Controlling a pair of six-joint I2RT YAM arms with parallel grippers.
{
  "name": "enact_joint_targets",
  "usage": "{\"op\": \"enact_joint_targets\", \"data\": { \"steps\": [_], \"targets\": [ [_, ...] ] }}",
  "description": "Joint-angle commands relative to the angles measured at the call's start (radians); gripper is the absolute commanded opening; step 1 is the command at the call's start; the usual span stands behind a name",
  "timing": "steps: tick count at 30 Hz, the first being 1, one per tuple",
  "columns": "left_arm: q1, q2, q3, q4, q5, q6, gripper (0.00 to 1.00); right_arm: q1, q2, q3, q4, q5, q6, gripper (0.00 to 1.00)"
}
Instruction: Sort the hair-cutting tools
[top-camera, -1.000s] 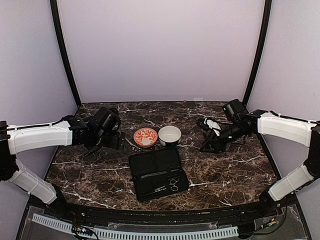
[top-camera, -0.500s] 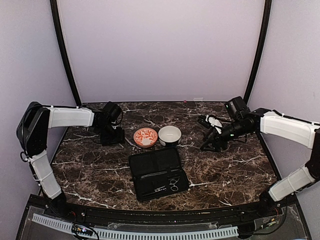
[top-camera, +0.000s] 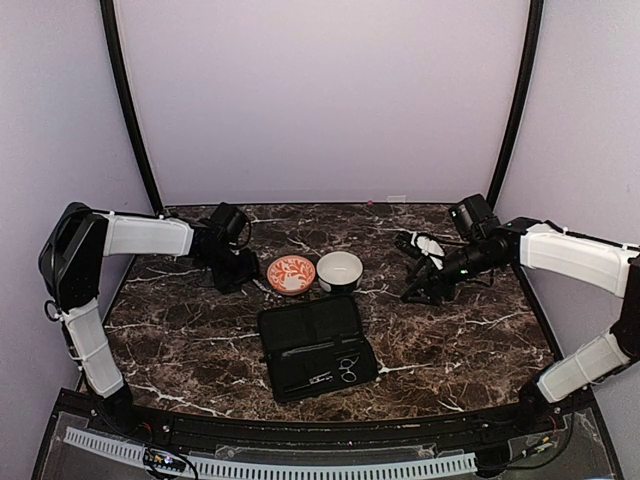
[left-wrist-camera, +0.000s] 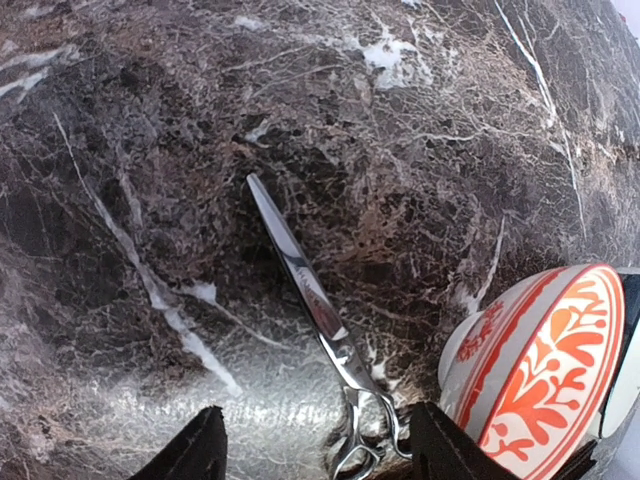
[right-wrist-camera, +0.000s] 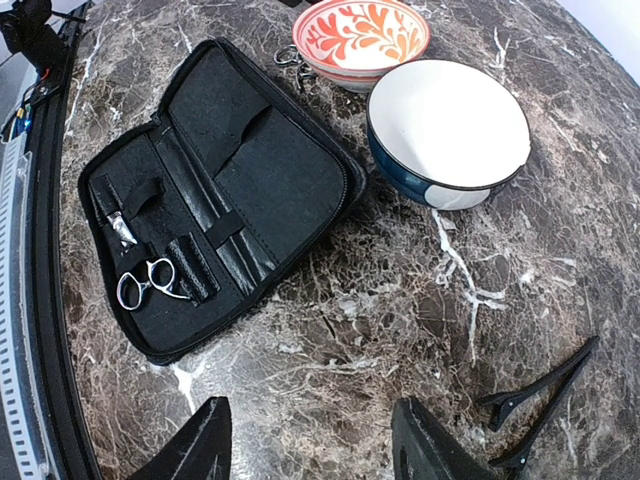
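Nearest: black case (top-camera: 315, 345) lying open on table (top-camera: 460, 340) – strapped scissors (right-wrist-camera: 148, 281) sitting inside. Farther back, right gripper (right-wrist-camera: 305, 435) hovering, jaws spread, pinching nothing; dark clip (right-wrist-camera: 545, 395) lying near it. Then white bowl (top-camera: 340, 268) and orange bowl (top-camera: 291, 272) sitting side by side. Beside orange bowl, loose scissors (left-wrist-camera: 310, 290) lying on marble – left gripper (left-wrist-camera: 320, 432) hanging over ring handles, jaws spread, gripping nothing.
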Motion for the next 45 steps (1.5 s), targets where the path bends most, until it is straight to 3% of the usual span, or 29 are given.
{"op": "enact_joint_targets", "data": {
  "steps": [1, 11, 20, 37, 45],
  "targets": [
    [-0.01, 0.018, -0.018, 0.016, -0.004, -0.054, 0.63, -0.005, 0.009, 0.0, 0.012, -0.01, -0.008, 0.54],
    [-0.04, 0.067, -0.008, 0.056, 0.012, -0.081, 0.63, -0.004, 0.029, 0.001, 0.017, -0.004, -0.002, 0.54],
    [-0.103, 0.102, 0.039, -0.061, -0.082, -0.145, 0.64, 0.004, 0.032, 0.013, 0.007, 0.002, 0.001, 0.54],
    [-0.144, 0.077, 0.051, -0.321, -0.19, 0.068, 0.65, 0.012, 0.043, 0.016, -0.001, 0.011, -0.009, 0.52],
    [-0.072, -0.015, -0.015, -0.425, -0.285, 0.153, 0.65, 0.024, 0.054, 0.018, -0.004, 0.02, -0.012, 0.52]
  ]
}}
